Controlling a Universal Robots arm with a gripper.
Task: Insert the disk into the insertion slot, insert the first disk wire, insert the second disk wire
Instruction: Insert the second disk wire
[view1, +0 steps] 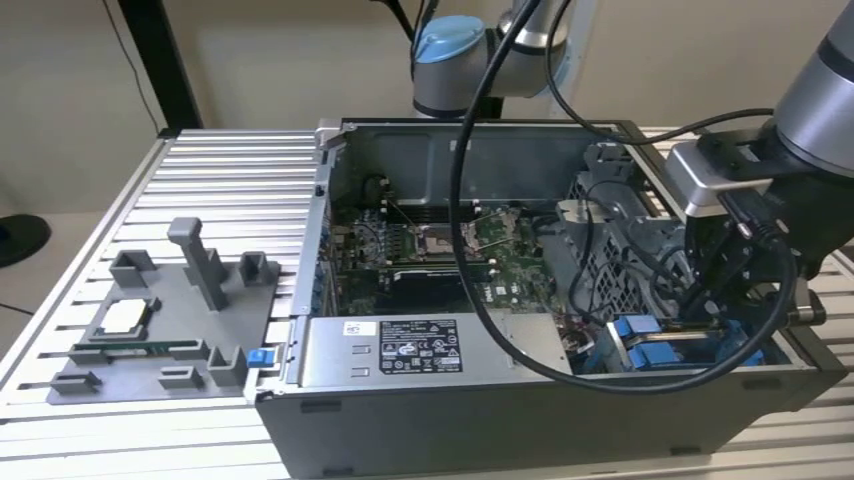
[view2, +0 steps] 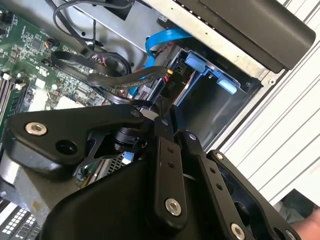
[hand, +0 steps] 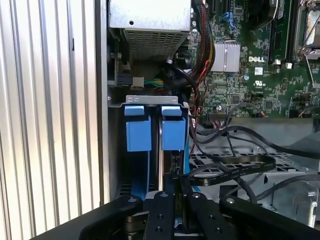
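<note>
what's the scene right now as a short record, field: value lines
setting: open computer case on a ribbed metal table
gripper: down in the case's drive corner, at the insertion slot
slot: blue latches side by side, beside the motherboard
wires: black cables looped next to the gripper
power supply: grey box with a sticker, exterior view's left of the slot
off to the side: grey fixture tray on the table

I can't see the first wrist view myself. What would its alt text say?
The robot's black pincer reaches down into an open computer case at the drive bay, where two blue plastic latches stand side by side. Black cables and a green circuit board lie beside it.
</note>
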